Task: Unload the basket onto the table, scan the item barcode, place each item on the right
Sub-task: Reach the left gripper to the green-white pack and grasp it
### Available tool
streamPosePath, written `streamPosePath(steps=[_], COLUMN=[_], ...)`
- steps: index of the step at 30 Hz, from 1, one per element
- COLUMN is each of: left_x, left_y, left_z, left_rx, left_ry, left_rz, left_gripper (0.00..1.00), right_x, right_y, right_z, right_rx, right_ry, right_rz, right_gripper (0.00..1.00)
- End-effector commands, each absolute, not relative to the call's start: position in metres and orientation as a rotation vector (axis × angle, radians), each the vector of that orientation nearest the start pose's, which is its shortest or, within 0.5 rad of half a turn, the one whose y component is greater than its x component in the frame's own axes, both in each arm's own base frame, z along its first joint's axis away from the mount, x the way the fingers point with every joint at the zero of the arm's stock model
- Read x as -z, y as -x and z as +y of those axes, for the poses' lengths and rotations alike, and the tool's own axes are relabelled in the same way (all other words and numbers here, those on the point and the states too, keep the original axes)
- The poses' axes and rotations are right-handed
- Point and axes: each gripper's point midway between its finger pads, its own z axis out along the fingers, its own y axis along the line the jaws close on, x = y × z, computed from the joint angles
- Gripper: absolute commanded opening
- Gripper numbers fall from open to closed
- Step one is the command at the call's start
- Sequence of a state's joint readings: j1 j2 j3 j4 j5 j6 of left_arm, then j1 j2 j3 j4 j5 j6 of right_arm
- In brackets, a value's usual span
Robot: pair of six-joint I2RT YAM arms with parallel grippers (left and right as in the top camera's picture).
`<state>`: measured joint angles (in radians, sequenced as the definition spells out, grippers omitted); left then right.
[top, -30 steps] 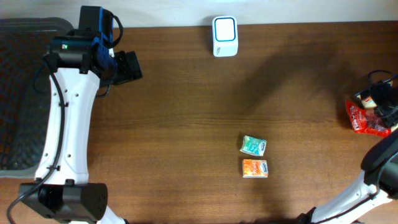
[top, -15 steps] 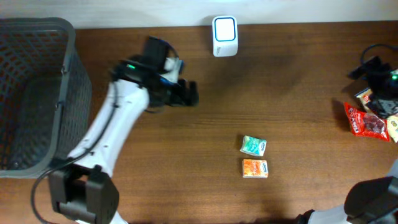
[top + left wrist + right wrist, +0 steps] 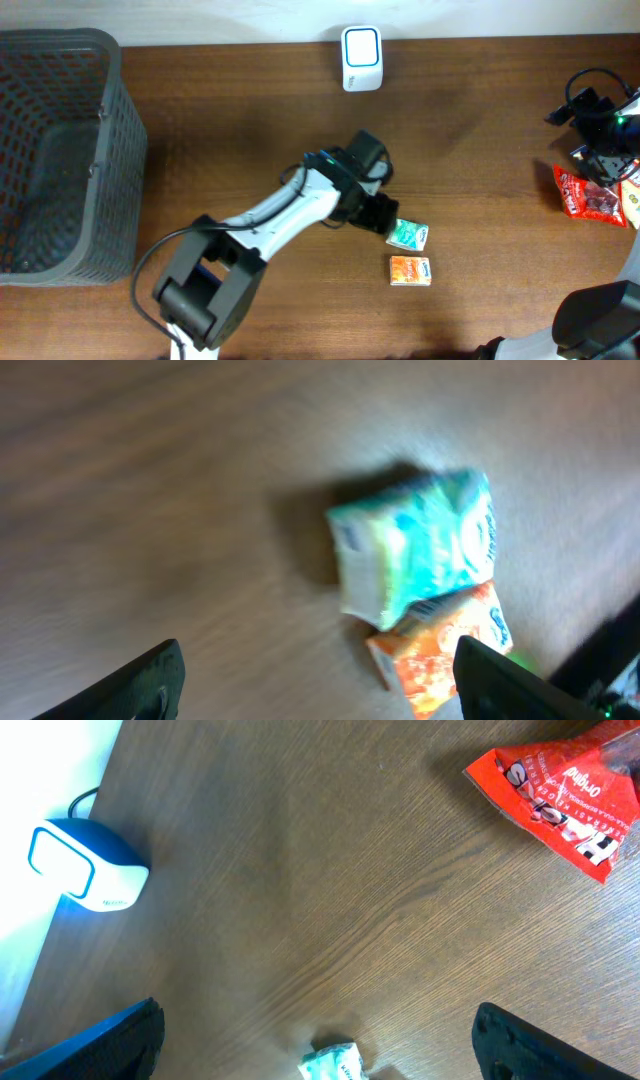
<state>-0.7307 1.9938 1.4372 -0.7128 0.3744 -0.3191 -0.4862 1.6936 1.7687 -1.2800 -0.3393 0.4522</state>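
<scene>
Plainly, the left claw [image 3: 320,682] is spread wide and grips nothing, poised just above the teal packet [image 3: 415,550]. That packet lies on the tabletop [image 3: 250,120] just beside the orange packet [image 3: 445,650]. The right claw [image 3: 320,1038] is likewise spread and empty, near the red snack bag [image 3: 555,790]. The white scanner [image 3: 361,58] sits at the far edge, well apart from both packets. A grey basket [image 3: 60,150] fills the left end.

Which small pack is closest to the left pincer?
The teal pack, right at the left pincer; the orange pack lies beside it, farther off.
</scene>
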Motion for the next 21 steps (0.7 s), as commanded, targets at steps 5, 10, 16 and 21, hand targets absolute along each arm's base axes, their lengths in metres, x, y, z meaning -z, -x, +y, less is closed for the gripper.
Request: streamPosePath(steps=[5, 10, 16, 21], left_x=[-0.042, -0.012, -0.009, -0.01], left_y=[-0.256, -0.251, -0.253, -0.255], left_z=[-0.37, -0.385, -0.388, -0.386], left_rx=[0.829, 0.836, 0.844, 0.838], left_ry=[-0.764, -0.748, -0.749, -0.74], left_rz=[2.921, 2.951, 2.936, 2.945], left_gripper=[0.8, 0.66, 0.35, 0.13], right_x=[-0.232, -0.232, -0.232, -0.232], right_y=[-0.36, -0.36, -0.36, -0.36], right_z=[-0.124, -0.124, -0.124, -0.124], right_rx=[-0.467, -0.467, -0.467, -0.467], right_ry=[-1.157, -1.157, -1.157, -1.157], right_rz=[2.488, 2.488, 2.488, 2.488], right_gripper=[0.98, 0.98, 0.98, 0.98])
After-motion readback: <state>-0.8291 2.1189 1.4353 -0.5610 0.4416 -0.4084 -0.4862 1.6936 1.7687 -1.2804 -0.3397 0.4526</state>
